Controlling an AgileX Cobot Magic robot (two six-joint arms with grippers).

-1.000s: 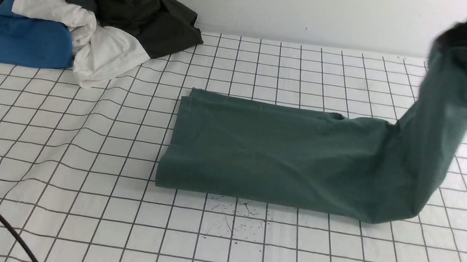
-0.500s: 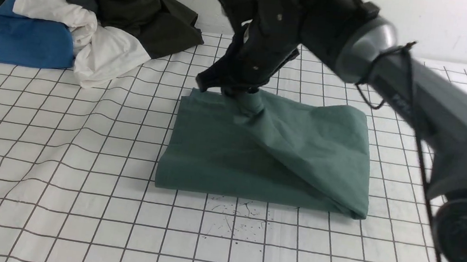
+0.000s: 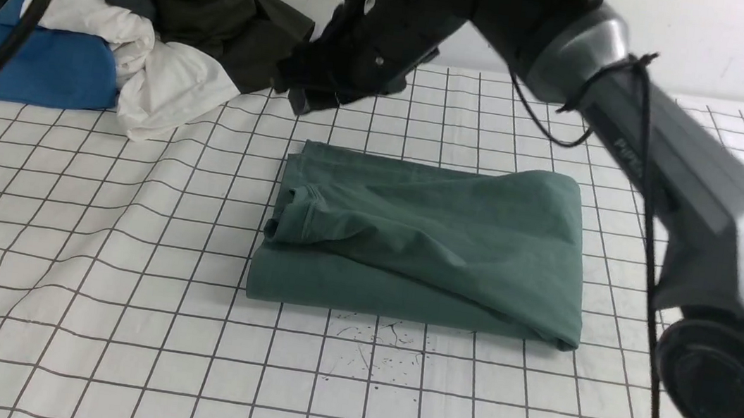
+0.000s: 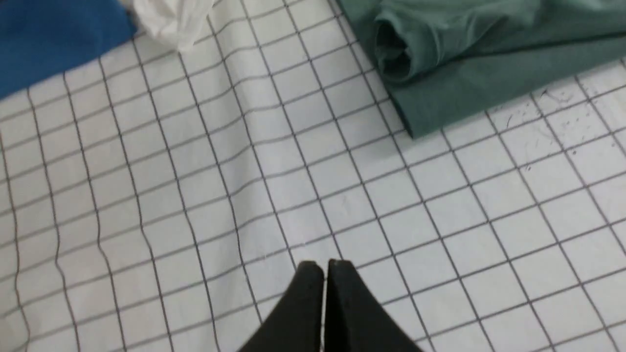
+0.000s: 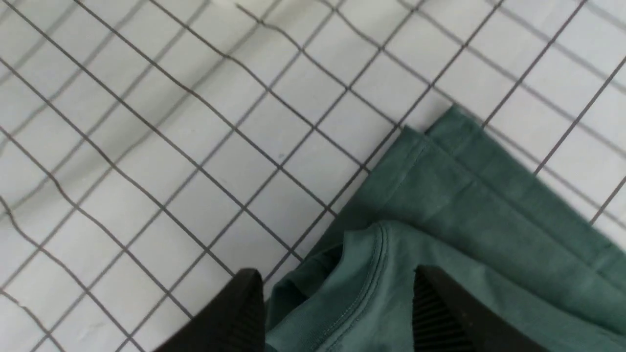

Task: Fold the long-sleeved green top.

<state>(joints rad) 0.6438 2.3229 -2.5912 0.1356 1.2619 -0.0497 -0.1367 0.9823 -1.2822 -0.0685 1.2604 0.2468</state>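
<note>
Jaws on my right gripper point(image 5: 337, 298) are standing wide apart, gripping nothing and hanging well above one end of the garment. Jaws on my left gripper point(image 4: 325, 268) are pressing shut on nothing, idling over bare cloth, probably because this fold needs one arm only.

A white gridded table cover point(image 3: 122, 278) is filling the front view. At its centre the green long-sleeved top point(image 3: 424, 244) is lying doubled into a rough rectangle, its upper layer sagging unevenly. I am judging the fold nearly done but untidy. At ten o'clock from it, a heap of other clothes point(image 3: 117, 28) is sitting well apart.

At the top's nine o'clock edge, a stitched end point(image 3: 293, 213) is bunching. The left wrist view is showing it rolled open like a tube. Only the right wrist view is showing its seam and the stacked layers beneath. Ink specks point(image 3: 376, 351) are dotting the cover at six o'clock.
</note>
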